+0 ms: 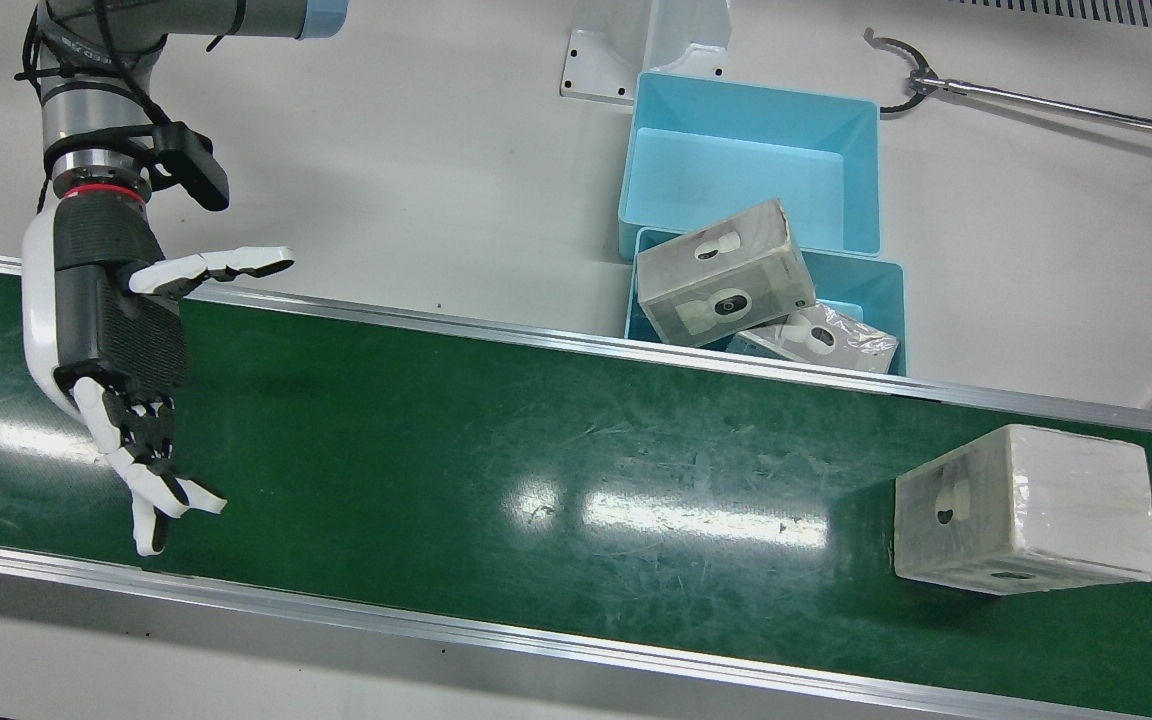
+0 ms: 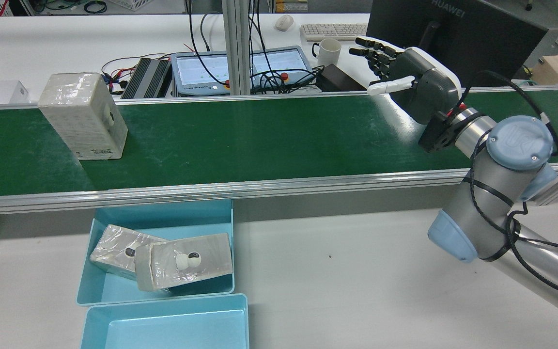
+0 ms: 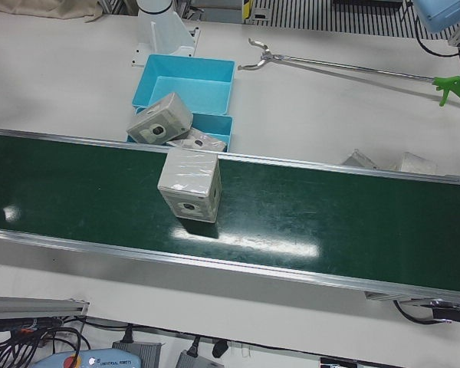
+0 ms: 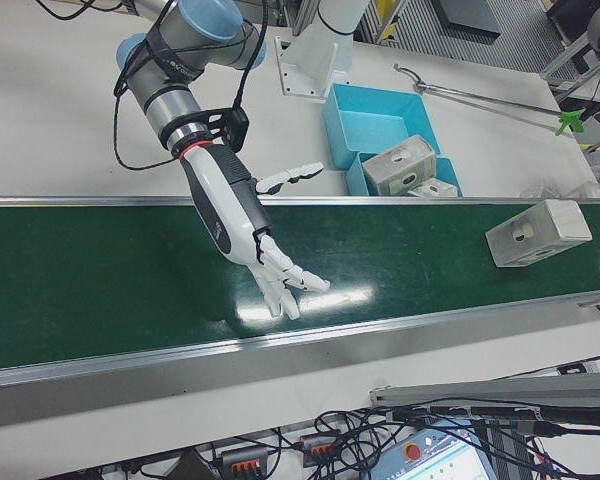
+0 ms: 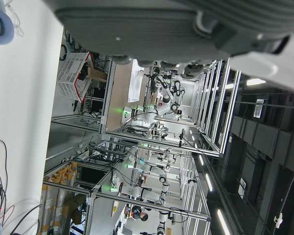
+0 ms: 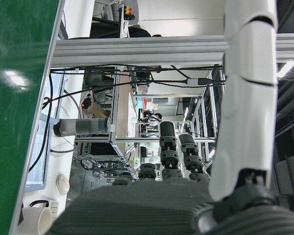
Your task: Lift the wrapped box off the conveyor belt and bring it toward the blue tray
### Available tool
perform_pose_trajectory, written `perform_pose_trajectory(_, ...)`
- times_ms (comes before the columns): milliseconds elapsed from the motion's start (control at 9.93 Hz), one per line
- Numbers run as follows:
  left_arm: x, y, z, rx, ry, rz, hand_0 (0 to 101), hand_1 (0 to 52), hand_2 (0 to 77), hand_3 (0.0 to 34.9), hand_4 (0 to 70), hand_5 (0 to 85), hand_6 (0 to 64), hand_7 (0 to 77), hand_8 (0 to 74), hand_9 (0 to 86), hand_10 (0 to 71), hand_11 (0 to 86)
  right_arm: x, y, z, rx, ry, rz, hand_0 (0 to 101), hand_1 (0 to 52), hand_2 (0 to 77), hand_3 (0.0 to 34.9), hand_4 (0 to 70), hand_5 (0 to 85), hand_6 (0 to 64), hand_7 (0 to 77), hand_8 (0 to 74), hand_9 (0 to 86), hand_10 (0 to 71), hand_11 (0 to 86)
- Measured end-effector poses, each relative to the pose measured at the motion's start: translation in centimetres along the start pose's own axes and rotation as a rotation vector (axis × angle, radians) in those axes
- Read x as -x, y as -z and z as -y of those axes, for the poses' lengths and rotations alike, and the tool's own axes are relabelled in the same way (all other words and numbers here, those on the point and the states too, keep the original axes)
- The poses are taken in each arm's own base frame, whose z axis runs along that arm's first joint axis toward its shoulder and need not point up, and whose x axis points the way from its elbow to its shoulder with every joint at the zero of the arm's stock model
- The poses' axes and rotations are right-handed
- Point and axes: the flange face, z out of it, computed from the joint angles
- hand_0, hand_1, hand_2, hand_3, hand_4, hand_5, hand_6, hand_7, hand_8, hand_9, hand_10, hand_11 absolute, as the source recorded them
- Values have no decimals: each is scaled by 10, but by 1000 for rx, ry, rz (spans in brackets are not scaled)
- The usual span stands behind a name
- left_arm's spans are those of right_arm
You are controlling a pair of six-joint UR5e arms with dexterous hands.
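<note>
While the wrapped box [image 1: 1026, 508] sits on the belt [image 1: 536, 450], right hand [image 1: 121, 330] hovers well apart, fingers spread, empty; left hand's fingers: cannot tell.

Film-wrapped off-white cardboard box [image 1: 1026, 510] stands upright on green conveyor belt [image 1: 536, 440]; open-topped blue plastic tray [image 1: 751, 160] beside belt.

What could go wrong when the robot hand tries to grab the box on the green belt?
The right hand is open and far along the belt from the box, so it might reach late or miss.

The box is tall and wrapped in shiny film, so it could tip or slip in the fingers.

The near blue tray already holds two boxes, one leaning on the other, so another box might not sit flat there.
</note>
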Motion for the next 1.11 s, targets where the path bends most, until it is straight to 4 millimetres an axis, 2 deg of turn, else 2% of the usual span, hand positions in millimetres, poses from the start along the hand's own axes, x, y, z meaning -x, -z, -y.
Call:
perform_pose_trajectory(805,0,0,0,0,0,0,0,0,11,0,0,11,5,5,5,0,0,5,8,0,2,-2,0,-1,472,125,82,0,104,125,71,202,33,49,0,11)
perform_pose_trajectory(906,0,0,0,0,0,0,0,0,11,0,0,11,5,5,5,0,0,5,5,-1,1,1,0,-3,477,142,93,0,104,125,71,202,44,49,0,11)
perform_pose_trajectory(1107,0,0,0,0,0,0,0,0,5,0,0,11,0,5,5,5,0,5,-6,-6,-6,13,-5,-13,478,142,114,0,131,142,87,213,44,60,0,11)
